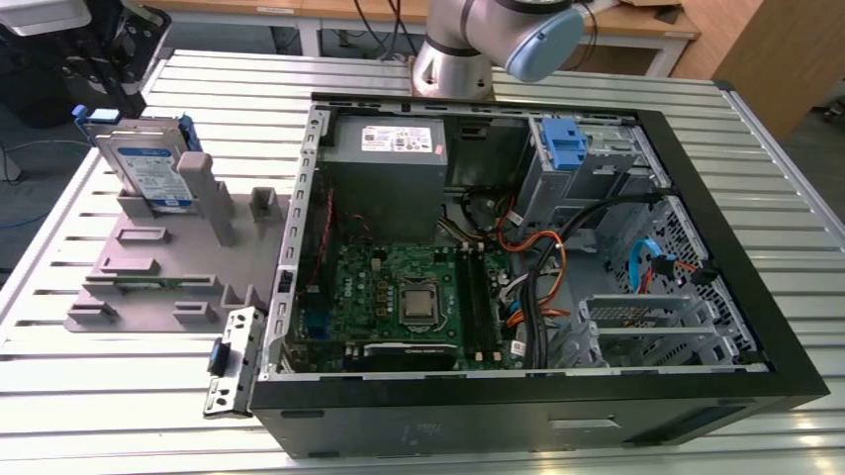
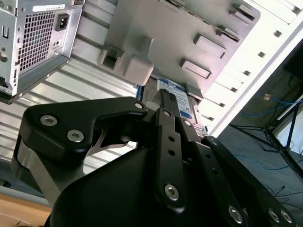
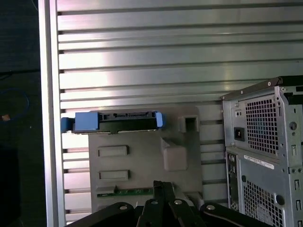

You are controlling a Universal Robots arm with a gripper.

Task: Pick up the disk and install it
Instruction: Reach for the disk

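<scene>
The disk (image 1: pixel 148 163) stands upright on edge in a slot of the grey holder (image 1: pixel 152 267) at the exterior view's left, beside the open computer case (image 1: pixel 719 213). It is silver with a white-and-blue label and a blue frame. In the first wrist view I look down on the disk's top edge (image 3: pixel 113 122), with its blue frame ends showing. My gripper (image 3: pixel 164 185) hangs above and apart from the disk, with its fingers together and nothing between them. In the second wrist view the disk's label (image 2: pixel 176 97) shows just past the fingertips (image 2: pixel 166 101). The dark gripper (image 1: pixel 113 69) sits behind the holder.
The case lies open on the slatted metal table (image 1: pixel 106 396), with motherboard, cables, a grey power-supply box (image 1: pixel 390 148) and a drive bay carrying a blue clip (image 1: pixel 565 143). A loose bracket (image 1: pixel 228 361) lies by the case's front corner. The table's edge (image 3: pixel 47 118) runs near the holder.
</scene>
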